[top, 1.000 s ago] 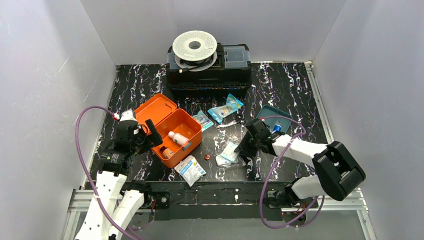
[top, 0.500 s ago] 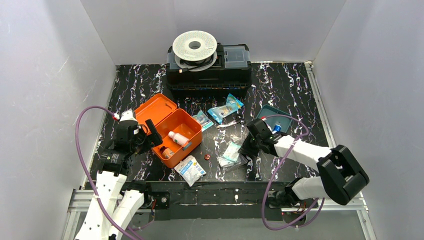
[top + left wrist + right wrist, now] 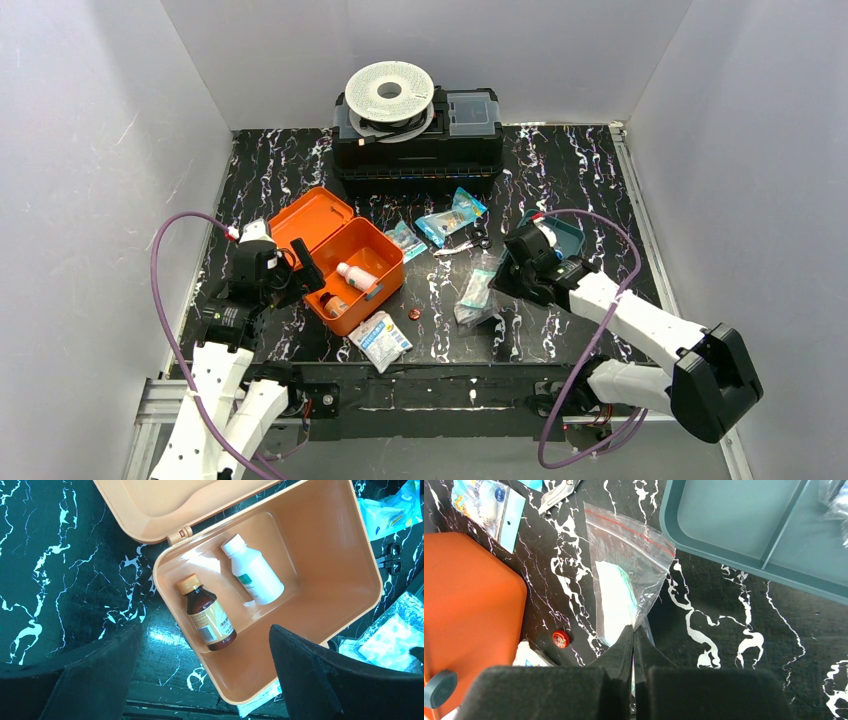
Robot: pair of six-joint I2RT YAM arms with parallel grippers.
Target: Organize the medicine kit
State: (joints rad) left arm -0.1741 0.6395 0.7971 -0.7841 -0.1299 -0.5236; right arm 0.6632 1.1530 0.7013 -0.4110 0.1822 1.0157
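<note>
Your medicine kit point(image 3: 345, 262) open left of centre; only amber bottle point(image 3: 207, 615), white bottle point(image 3: 252, 570) inside. Right gripper point(image 3: 634, 630) pinched tight on zip bag point(image 3: 624, 565); left gripper point(image 3: 204, 647) spread wide, empty. Teal tray point(image 3: 744, 525), packets point(image 3: 450, 217) yet to pack

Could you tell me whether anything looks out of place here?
Yes: the teal tray lies on the table outside the orange kit, and packets lie scattered around it; the right gripper pinches one clear bag.

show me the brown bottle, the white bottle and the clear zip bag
brown bottle point(image 3: 212, 624), left wrist view, on its tan label.
white bottle point(image 3: 255, 573), left wrist view, on the middle of its body.
zip bag point(image 3: 629, 551), right wrist view, on the clear plastic under the red seal.
</note>
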